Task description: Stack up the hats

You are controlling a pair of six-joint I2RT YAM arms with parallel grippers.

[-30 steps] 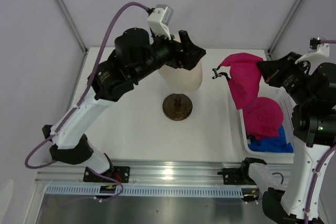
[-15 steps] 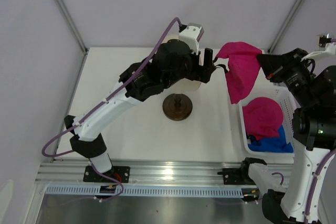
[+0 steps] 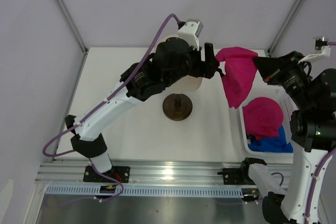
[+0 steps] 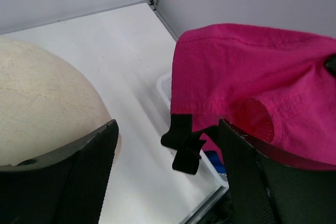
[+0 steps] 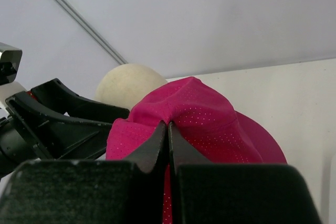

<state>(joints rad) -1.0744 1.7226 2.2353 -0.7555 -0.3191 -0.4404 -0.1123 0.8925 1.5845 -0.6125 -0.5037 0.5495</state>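
Right gripper (image 5: 168, 129) pinches the magenta cap (image 3: 239, 74) by its crown, aloft near the table (image 3: 131, 77) far right corner. Left gripper (image 4: 168, 129), spread, straddles the rear strap (image 4: 184, 148). A left tug could pull the thin fabric free.

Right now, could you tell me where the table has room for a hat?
Bare: table left of the round stand, and before it. Crowded: right side, left claw and right claw at the held pink hat, beside the basket.

No readable text, labels, brands or numbers in any view.
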